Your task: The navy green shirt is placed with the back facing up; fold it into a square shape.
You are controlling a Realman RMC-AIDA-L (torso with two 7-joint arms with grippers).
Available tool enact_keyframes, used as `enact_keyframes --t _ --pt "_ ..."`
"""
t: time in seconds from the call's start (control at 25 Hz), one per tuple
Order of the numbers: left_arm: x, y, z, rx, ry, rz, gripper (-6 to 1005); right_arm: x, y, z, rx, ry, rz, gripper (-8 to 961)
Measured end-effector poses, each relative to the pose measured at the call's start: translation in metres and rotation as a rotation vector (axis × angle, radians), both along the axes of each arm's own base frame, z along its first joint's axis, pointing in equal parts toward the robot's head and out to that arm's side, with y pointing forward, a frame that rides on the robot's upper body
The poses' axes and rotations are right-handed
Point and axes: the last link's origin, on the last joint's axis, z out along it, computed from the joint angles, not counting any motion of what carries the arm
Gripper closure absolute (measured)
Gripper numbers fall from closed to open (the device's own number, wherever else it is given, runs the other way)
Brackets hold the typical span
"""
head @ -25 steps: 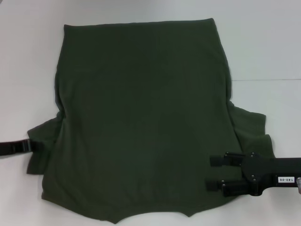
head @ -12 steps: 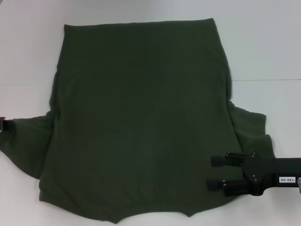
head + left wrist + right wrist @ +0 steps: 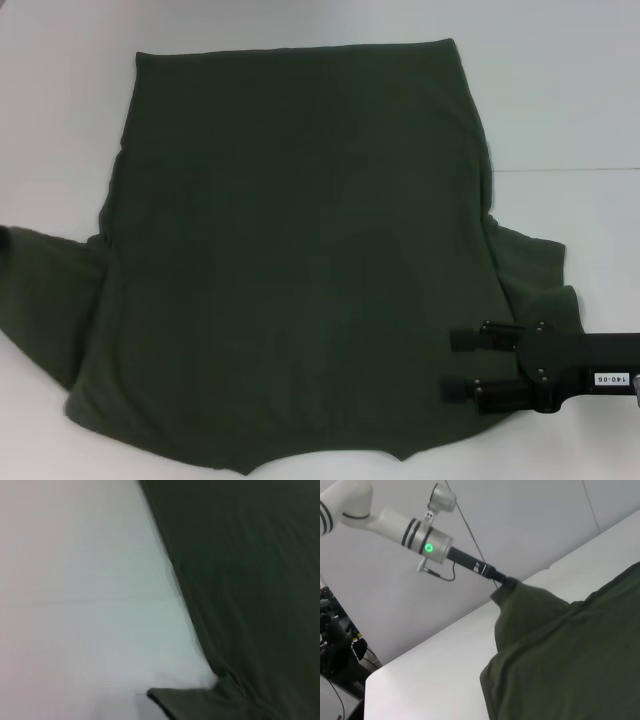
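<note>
The navy green shirt (image 3: pixel 300 260) lies spread on the white table (image 3: pixel 560 90), filling the middle of the head view. The left gripper (image 3: pixel 509 581) is clamped on the left sleeve (image 3: pixel 45 300), lifting it at the left edge of the frame. The right gripper (image 3: pixel 462 364) hovers at the lower right above the cloth, fingers apart. The risk: the soft sleeve may slip from the pinch, or the pull may drag the body askew, since nothing pins it. Compared with a second ago, the sleeve is drawn further out and the lower-left hem has shifted leftward; the right gripper stays put.
</note>
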Motion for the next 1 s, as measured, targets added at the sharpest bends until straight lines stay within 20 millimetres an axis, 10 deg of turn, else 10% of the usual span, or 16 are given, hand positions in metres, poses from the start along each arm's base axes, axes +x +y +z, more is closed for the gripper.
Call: enact_keyframes --t 0.36,1.0 --pt "0.032 0.012 0.003 -0.067 -0.020 -0.012 930 -0.002 0.001 0.000 0.000 0.000 0.005 14" --pt "0.124 0.037 -0.090 -0.275 -0.047 0.036 882 -0.003 0.003 0.000 0.003 -0.002 0.010 14"
